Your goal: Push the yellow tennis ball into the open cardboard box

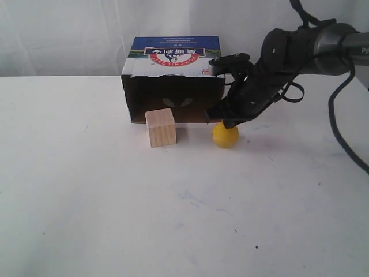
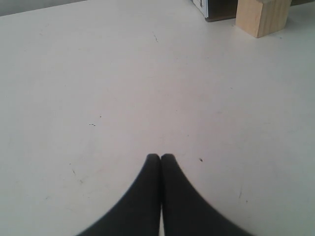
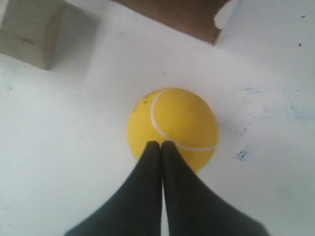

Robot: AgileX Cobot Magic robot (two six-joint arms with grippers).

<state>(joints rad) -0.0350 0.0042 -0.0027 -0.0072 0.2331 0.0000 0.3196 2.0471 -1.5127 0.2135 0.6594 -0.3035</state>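
Observation:
The yellow tennis ball point(image 1: 225, 135) rests on the white table just in front of the open cardboard box point(image 1: 173, 81), near the box's right front corner. In the right wrist view the ball point(image 3: 173, 127) shows its white seam, and my right gripper point(image 3: 161, 144) is shut with its tips over the ball's near side. In the exterior view that gripper point(image 1: 229, 122) hangs right above the ball. My left gripper point(image 2: 161, 157) is shut and empty over bare table; the left arm is out of the exterior view.
A pale wooden cube point(image 1: 161, 127) stands in front of the box's opening, left of the ball; it also shows as the cube point(image 2: 262, 15) in the left wrist view and the cube point(image 3: 30, 30) in the right. The box's brown flap point(image 3: 177, 17) lies beyond the ball.

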